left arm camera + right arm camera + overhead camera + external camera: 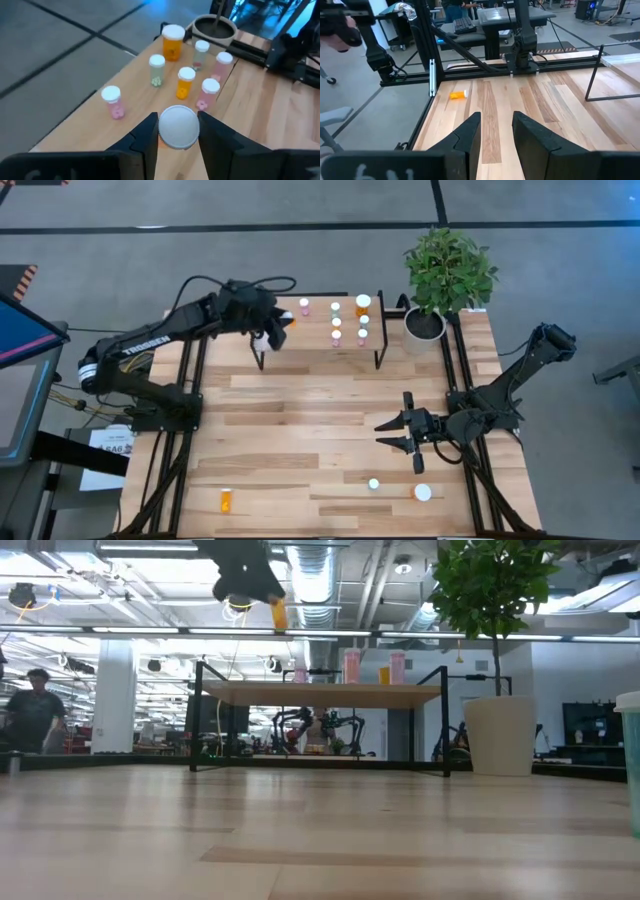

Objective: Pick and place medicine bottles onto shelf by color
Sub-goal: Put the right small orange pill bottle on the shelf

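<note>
While 7 medicine bottles point(183, 83) stand on the shelf point(320, 350) and the left gripper point(177, 131) clasps an orange bottle point(279, 613) above it, 3 remain on the table point(300, 440), right gripper point(396, 434) empty.

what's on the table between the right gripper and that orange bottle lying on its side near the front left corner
Nothing: in the right wrist view, only bare tabletop lies between the empty right gripper and the fallen orange bottle. The high view agrees.

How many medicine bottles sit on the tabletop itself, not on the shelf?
3, all near the edge opposite the shelf: an orange bottle lying at left, a small bottle and a larger bottle upright at right. None seems hidden.
</note>
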{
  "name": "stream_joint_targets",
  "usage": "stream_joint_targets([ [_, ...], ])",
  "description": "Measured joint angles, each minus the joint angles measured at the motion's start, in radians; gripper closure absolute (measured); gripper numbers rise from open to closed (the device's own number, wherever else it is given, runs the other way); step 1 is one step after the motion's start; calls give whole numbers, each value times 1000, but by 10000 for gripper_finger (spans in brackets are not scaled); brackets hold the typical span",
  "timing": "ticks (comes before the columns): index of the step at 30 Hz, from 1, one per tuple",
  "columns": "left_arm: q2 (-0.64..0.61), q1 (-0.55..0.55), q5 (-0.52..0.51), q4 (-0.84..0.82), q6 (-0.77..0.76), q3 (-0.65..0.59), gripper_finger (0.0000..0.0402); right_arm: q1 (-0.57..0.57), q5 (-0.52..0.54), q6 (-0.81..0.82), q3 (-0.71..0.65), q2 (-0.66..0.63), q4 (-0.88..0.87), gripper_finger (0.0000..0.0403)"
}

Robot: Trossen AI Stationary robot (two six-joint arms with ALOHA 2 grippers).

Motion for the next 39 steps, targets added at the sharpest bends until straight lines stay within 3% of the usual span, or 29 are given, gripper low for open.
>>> stream_joint_targets([
  [5,110,46,59,-21,3,62,299,-7,1,-4,0,0,2,269],
  [17,322,66,14,-40,64,144,299,-2,1,1,0,0,-1,269],
  [39,344,88,44,-48,-1,137,299,12,3,2,0,0,-5,269],
])
